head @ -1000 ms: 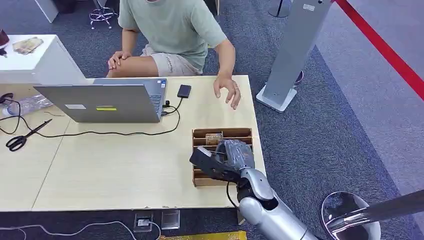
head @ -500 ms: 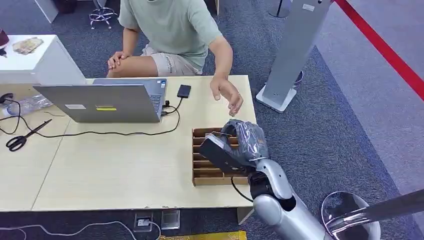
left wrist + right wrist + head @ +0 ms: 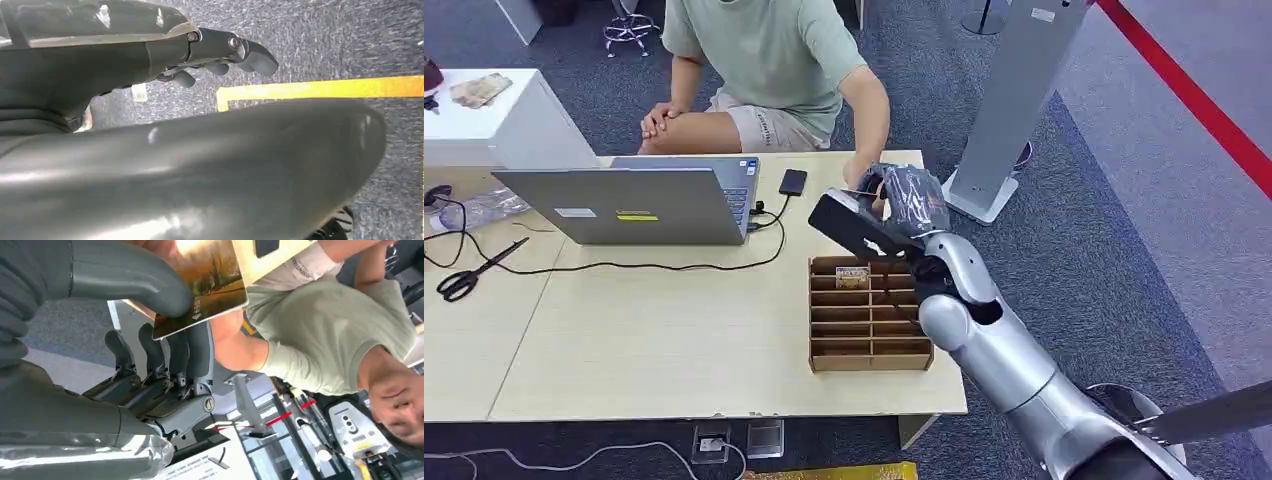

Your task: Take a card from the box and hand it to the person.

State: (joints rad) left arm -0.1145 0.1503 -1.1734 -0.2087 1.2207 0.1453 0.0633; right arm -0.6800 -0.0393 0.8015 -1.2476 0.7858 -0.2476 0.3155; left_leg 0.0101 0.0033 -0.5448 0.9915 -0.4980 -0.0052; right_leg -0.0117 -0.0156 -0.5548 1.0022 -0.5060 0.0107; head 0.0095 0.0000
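Right wrist view: right hand (image 3: 150, 340) is pinching an orange picture card (image 3: 200, 285) between thumb and fingers, just beside the person's hand (image 3: 864, 172).

The right robot hand (image 3: 894, 205) has lifted the card (image 3: 202, 287) from the box (image 3: 869, 315) toward the person's hand (image 3: 856, 172).

Card (image 3: 207, 287) pinched in right robot hand (image 3: 150, 340)

Table (image 3: 654, 340) w/ laptop (image 3: 624, 205), box (image 3: 869, 315), scissors (image 3: 469, 275)
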